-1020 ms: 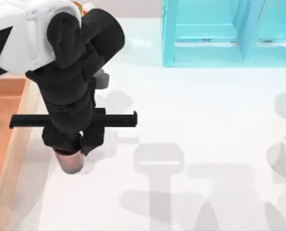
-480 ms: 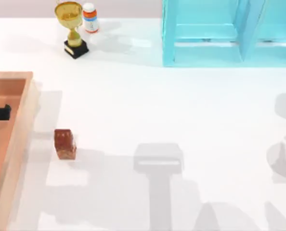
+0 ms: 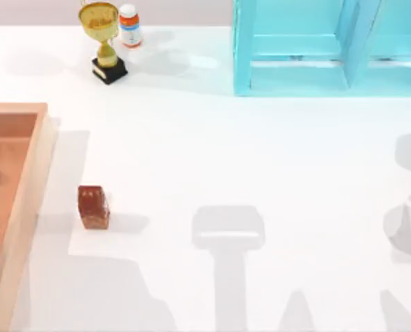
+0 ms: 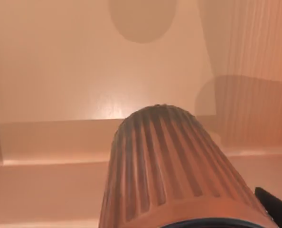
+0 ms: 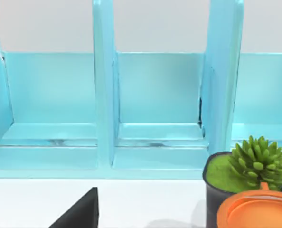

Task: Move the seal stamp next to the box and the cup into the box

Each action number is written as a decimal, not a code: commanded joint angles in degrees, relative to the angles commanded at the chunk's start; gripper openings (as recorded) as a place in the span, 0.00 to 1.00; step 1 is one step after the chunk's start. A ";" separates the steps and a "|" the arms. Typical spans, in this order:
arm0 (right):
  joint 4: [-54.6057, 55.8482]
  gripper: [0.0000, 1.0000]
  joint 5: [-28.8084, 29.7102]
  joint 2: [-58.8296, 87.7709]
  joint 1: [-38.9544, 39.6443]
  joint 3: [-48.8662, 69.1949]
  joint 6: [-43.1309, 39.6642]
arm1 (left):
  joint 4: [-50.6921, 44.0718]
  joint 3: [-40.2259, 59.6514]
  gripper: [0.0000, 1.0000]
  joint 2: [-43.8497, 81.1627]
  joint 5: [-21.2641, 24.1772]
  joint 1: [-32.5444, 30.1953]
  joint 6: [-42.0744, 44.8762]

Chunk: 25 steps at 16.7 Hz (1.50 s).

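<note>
The seal stamp (image 3: 93,207), a small reddish-brown block, stands upright on the white table just right of the box (image 3: 27,200). The box is a large tray with light wooden walls and an orange-brown inside, at the top view's left edge. In the left wrist view the ribbed coppery cup (image 4: 164,166) sits close to the camera, hanging over the box's orange floor (image 4: 74,61). My left gripper (image 4: 188,222) is shut on the cup, and one black fingertip (image 4: 275,210) shows beside it. A black part of my right gripper (image 5: 80,212) faces the cyan shelf.
A gold trophy (image 3: 103,40) on a black base and a small white bottle (image 3: 129,25) stand at the back left. The cyan shelf unit (image 3: 330,48) fills the back right. A potted green plant (image 5: 243,173) and an orange lid (image 5: 257,209) sit near the right gripper.
My left arm has carried the cup leftward out of the top view and over the box. That uncovered the seal stamp, the trophy and the bottle. The stamp has not moved.
</note>
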 joint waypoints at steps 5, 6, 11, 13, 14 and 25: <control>0.00 1.00 0.00 0.00 0.00 0.00 0.00 | 0.05 0.24 0.00 0.29 -0.24 -0.24 0.03; 0.00 1.00 0.00 0.00 0.00 0.00 0.00 | 0.71 0.49 0.00 0.33 -0.55 -0.31 0.05; 0.00 1.00 0.00 0.00 0.00 0.00 0.00 | 10.29 3.18 0.00 0.90 -4.20 -0.66 -0.84; 0.00 1.00 0.00 0.00 0.00 0.00 0.00 | 14.65 2.86 0.00 1.29 -5.46 -0.45 -0.93; 0.00 1.00 0.00 0.00 0.00 0.00 0.00 | 16.32 1.91 0.00 1.53 -5.68 -0.20 -0.79; 0.00 1.00 0.00 0.00 0.00 0.00 0.00 | 15.42 -12.00 0.00 3.50 -0.04 1.06 1.11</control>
